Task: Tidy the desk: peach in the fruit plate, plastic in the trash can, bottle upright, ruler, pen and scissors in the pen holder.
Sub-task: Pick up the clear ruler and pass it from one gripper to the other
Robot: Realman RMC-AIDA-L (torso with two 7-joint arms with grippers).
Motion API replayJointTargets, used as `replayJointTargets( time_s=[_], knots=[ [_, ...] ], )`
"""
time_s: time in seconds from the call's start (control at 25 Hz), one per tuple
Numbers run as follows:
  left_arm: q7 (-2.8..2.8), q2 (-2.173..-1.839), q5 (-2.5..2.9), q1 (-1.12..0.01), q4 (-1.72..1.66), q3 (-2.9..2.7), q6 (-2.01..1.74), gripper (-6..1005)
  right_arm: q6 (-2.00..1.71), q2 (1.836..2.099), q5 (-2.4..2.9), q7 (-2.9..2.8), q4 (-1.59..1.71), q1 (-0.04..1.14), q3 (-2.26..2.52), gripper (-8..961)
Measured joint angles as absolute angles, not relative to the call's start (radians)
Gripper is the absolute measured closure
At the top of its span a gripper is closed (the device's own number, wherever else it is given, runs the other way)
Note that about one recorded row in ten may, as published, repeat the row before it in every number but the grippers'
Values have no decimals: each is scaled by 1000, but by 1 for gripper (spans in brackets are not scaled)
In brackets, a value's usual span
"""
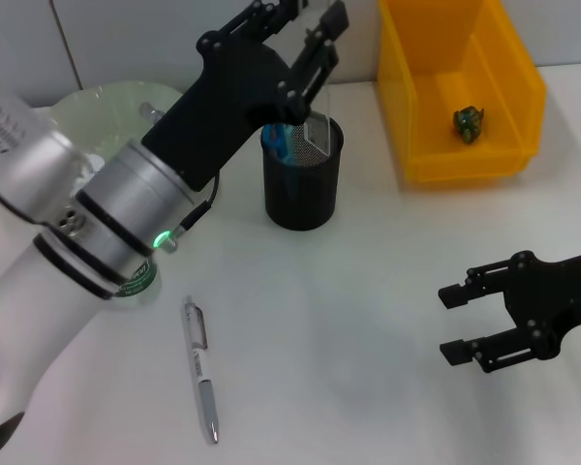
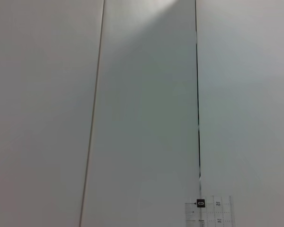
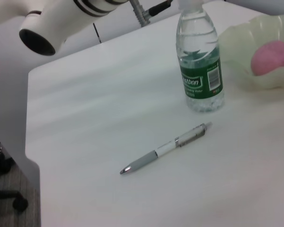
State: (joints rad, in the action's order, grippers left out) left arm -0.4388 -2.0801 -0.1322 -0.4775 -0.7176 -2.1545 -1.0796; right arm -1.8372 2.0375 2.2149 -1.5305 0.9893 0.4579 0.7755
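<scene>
White tabletop (image 1: pixel 368 310) carries a silver ballpoint pen (image 1: pixel 200 368) lying flat; the left gripper (image 1: pixel 315 44) clasps a clear plastic ruler (image 1: pixel 318 131) above the black mesh pen holder (image 1: pixel 302 184); the right gripper (image 1: pixel 465 325) hovers spread, empty.

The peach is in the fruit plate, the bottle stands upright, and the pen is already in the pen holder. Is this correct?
Not quite: the pen lies flat on the desk, outside the pen holder, as the head view shows. The peach is in the fruit plate and the bottle stands upright.
</scene>
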Motion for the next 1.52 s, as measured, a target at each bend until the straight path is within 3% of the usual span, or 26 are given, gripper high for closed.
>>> replayJointTargets(
  time_s=[0.32,0.6,0.88,1.24,1.52],
  knots=[
    [-772,-2062,23,-404,-715,-2047,-1212,605,-1924,2026,2163,-1509,997,442,704,236],
    [-1029,-2061,278,-329,-714,-1857,-1322,605,-2078,1996,2087,-1477,998,435,556,237],
    [-1190,-2060,456,-327,-681,-1730,-1433,605,-2159,1982,1942,-1463,999,420,494,237],
    [-1265,-2057,548,-333,-675,-1694,-1500,604,-2168,1989,1830,-1462,993,435,507,237],
    [-1232,-2066,549,-332,-672,-1691,-1495,604,-2161,2013,1763,-1471,999,443,507,237]
  ],
)
